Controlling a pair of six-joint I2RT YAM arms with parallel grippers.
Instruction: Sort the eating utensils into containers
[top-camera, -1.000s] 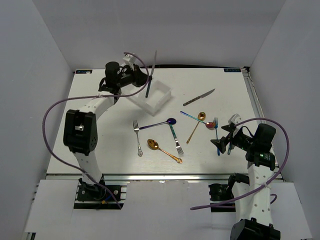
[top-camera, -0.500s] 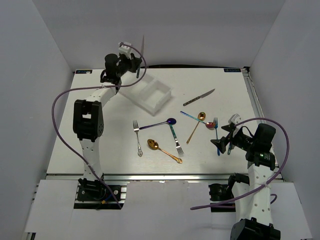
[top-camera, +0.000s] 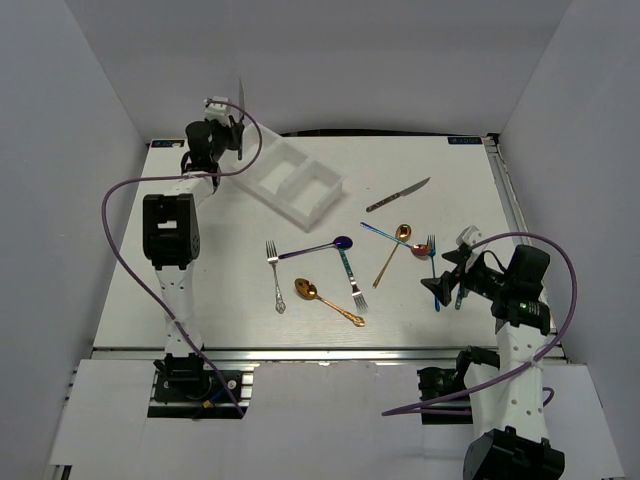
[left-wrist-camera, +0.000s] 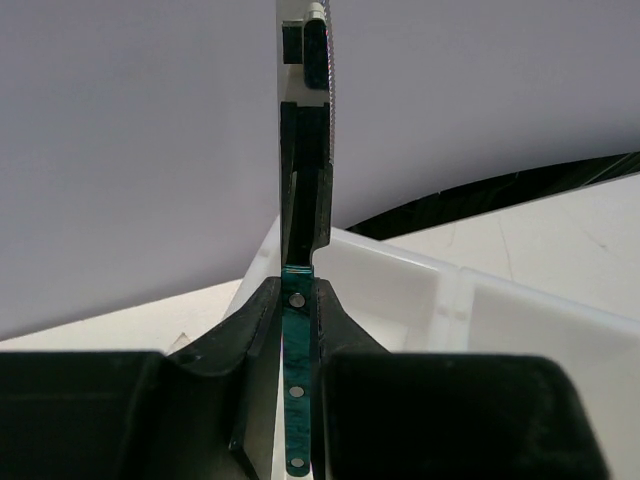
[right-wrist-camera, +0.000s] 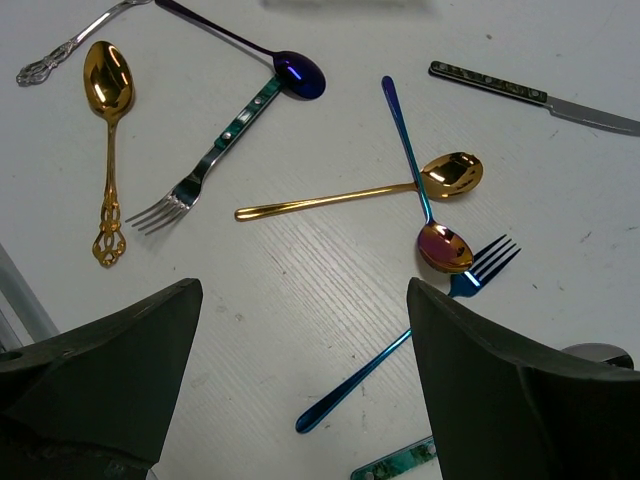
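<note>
So, your worktop (top-camera: 200, 300) has the white tray (top-camera: 318, 205) up by its far left corner. The left gripper (left-wrist-camera: 297, 300), right at the tray's left end, is pinching a teal-handled knife (left-wrist-camera: 300, 150) by the handle, blade pointing straight up. The right gripper (right-wrist-camera: 305, 285) hangs over the near right side, fingers spread wide above the loose forks and spoons (right-wrist-camera: 455, 175).

Leftward swing of the left arm.
Left gripper (top-camera: 226, 136), clamping the knife (top-camera: 240, 98) upright, has moved from above the tray (top-camera: 318, 205) to its left end.
</note>
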